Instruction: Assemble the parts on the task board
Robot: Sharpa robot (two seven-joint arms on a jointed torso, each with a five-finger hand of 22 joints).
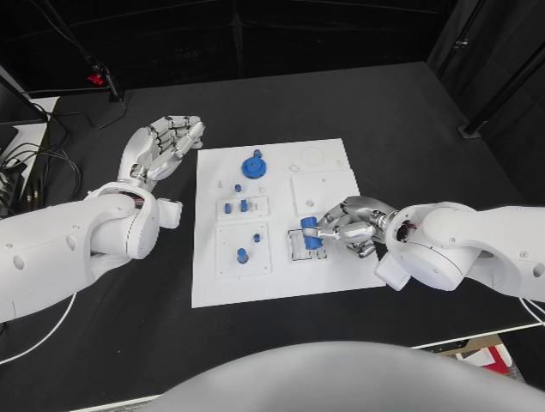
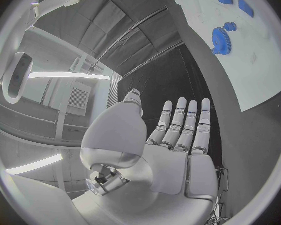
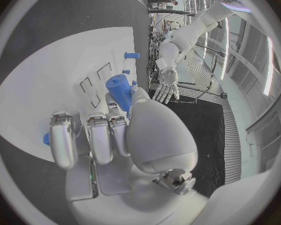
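One blue cylinder (image 1: 309, 234) pinched in right hand (image 1: 353, 225) over task board (image 1: 334, 279); seat it vertical, slowly. Left hand (image 1: 163, 146) spread, empty.

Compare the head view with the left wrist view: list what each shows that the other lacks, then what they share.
Head view alone: the right hand holding a blue cylinder part over the task board, and the small blue pegs standing in the board's left panels.
Left wrist view alone: the left hand's palm side, fingers straight and holding nothing.
Both: the left hand, the blue gear and the white board.
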